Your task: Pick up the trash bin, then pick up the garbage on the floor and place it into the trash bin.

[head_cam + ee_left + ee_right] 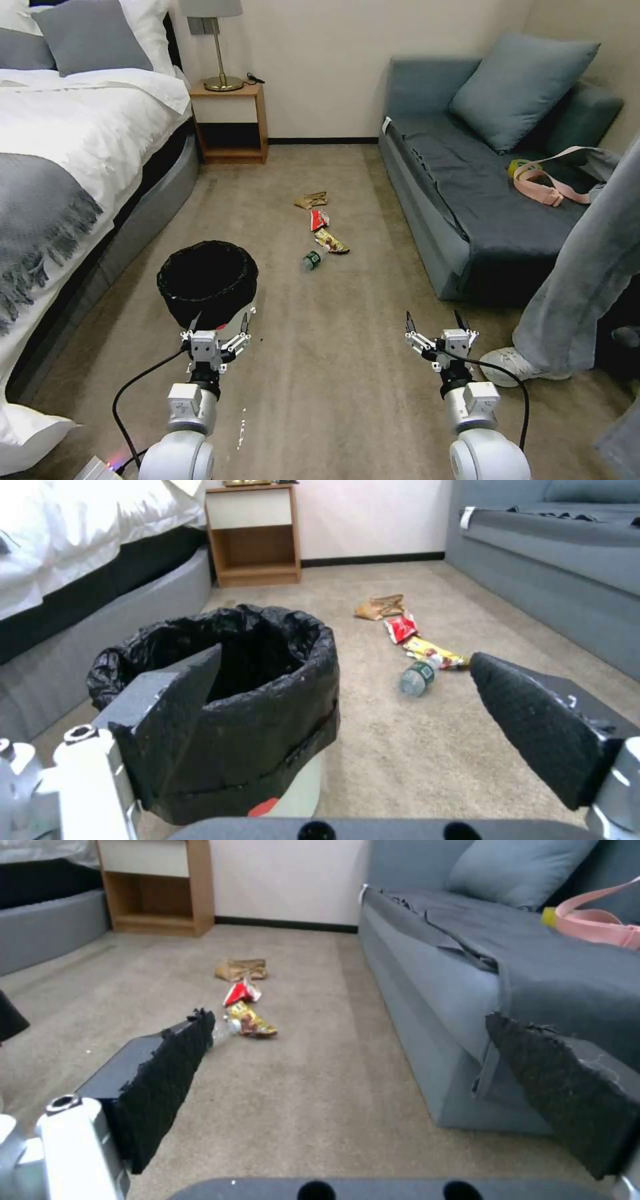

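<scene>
Currently the trash bin (208,283) stands upright on the carpet beside the bed (73,153). Left tool (218,325): spread, positioned at the bin's near rim, gripping nothing. Right tool (434,323): spread, suspended above bare carpet, well apart from the bin. Garbage lies in a row beyond the bin: tan paper (312,199), red wrapper (319,219), yellow wrapper (331,241), green bottle (312,260).
</scene>
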Available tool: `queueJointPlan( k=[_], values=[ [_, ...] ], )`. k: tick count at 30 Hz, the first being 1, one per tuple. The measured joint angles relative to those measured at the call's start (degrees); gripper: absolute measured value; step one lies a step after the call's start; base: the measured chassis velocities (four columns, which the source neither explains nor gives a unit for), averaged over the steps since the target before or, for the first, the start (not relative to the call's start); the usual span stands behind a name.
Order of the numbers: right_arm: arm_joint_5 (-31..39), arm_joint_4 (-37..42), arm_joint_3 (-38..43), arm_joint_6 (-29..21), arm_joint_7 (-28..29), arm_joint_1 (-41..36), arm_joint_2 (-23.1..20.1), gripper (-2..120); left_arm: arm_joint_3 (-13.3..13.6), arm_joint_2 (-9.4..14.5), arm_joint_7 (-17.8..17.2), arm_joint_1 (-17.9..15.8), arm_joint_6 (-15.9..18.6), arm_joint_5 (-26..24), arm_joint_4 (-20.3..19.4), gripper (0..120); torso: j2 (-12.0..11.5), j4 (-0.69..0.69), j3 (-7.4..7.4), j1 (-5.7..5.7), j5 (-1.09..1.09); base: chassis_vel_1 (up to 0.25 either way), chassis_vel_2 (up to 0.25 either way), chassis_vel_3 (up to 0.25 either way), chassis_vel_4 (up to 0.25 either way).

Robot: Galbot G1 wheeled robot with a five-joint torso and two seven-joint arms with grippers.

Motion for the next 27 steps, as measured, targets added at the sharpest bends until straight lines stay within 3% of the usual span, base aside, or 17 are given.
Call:
queueJointPlan(
  k=[27],
  values=[
    [0.0, 0.0, 0.0, 0.0, 0.0, 0.0, 0.0, 100, 0.0, 0.0, 0.0, 0.0, 0.0, 0.0, 0.0, 100, 0.0, 0.0, 0.0, 0.0, 0.0, 0.0, 0.0, 0.0, 0.0]
  ],
)
